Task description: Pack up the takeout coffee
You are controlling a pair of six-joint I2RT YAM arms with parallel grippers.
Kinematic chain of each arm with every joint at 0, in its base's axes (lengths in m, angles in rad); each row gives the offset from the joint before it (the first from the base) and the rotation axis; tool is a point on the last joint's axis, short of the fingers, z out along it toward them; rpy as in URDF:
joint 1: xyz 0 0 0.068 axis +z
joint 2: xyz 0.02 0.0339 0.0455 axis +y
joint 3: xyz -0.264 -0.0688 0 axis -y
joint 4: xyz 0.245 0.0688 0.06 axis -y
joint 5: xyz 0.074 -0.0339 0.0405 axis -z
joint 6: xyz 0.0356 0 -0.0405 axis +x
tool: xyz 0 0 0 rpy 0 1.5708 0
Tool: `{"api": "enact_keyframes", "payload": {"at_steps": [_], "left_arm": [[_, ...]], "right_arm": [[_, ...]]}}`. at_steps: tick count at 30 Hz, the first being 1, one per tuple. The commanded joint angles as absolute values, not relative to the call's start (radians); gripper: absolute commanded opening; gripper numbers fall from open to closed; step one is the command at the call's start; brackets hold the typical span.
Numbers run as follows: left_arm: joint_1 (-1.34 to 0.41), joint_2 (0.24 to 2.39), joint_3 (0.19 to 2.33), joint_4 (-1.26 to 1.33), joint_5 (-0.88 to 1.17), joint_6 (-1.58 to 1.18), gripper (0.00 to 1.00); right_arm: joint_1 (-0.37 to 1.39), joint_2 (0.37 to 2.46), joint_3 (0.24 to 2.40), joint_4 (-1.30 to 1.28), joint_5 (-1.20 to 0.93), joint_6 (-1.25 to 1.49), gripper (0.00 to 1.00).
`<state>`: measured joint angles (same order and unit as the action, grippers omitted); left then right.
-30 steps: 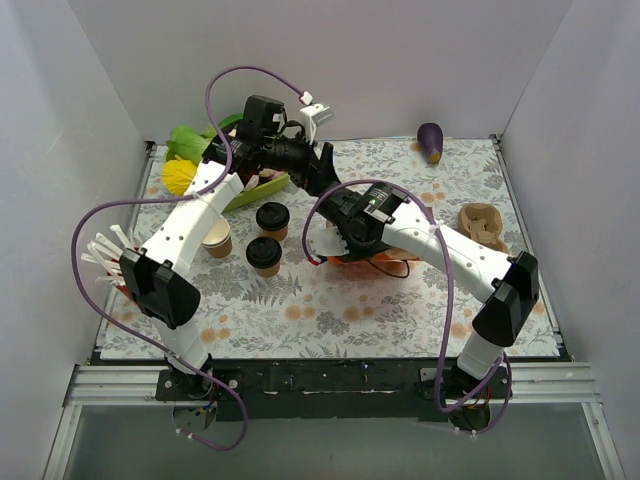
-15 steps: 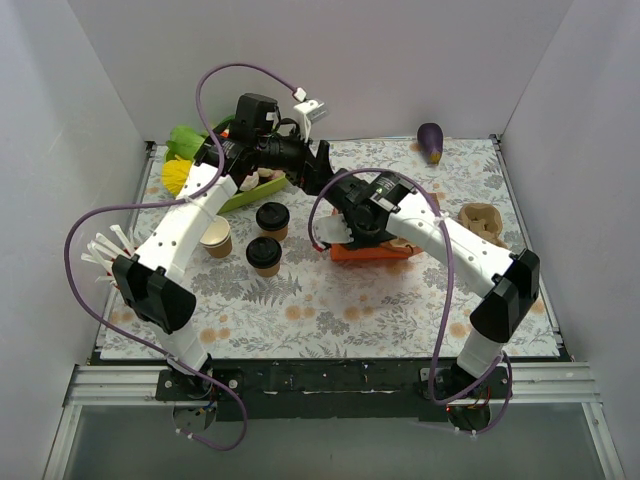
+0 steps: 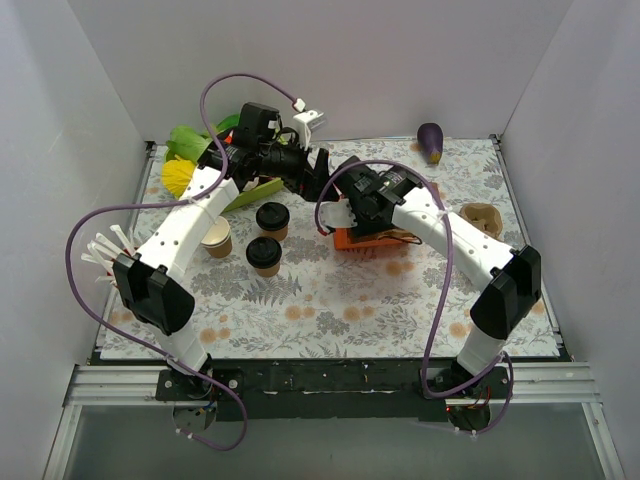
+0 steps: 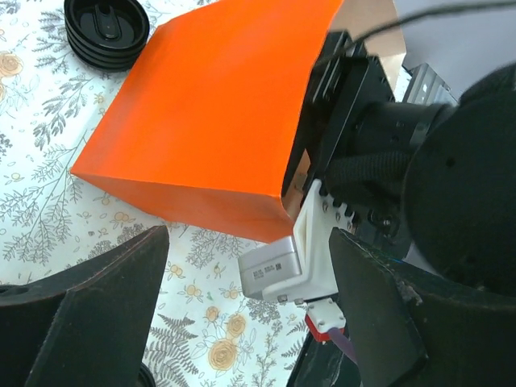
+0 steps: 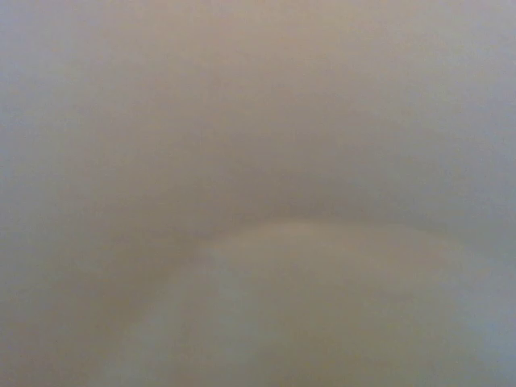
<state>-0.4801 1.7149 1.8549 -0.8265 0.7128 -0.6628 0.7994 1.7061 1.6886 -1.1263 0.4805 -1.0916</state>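
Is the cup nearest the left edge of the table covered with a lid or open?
Open. In the top view this cup shows its pale inside, without a black lid.

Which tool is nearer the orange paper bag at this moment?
Right. The right tool is at the orange paper bag, over its far-left part, with its wrist view blurred out. The left tool hangs open, apart from the bag, off its left side.
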Motion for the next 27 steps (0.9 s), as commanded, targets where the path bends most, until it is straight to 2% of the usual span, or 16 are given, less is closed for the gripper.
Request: {"api": "enact_keyframes", "payload": {"at_steps": [1, 12, 23, 27], "left_arm": [[-0.483, 1.643, 1.833, -0.805, 0.719, -0.667, 0.81], [-0.483, 1.646, 1.798, -0.655, 0.822, -0.738, 0.82], [-0.486, 1.805, 1.861, -0.479, 0.871, -0.767, 0.79], [-0.483, 1.767, 1.846, -0.346, 0.945, -0.795, 0.79]], "right_arm": [[0.770, 1.710, 1.793, -1.062, 0.538, -1.163, 0.58], [0.759, 1.700, 1.848, -1.063, 0.517, -1.160, 0.59], [0.730, 1.674, 1.884, -1.022, 0.471, -1.131, 0.59], [0.666, 1.646, 1.885, -0.976, 0.364, -1.103, 0.60]]}}
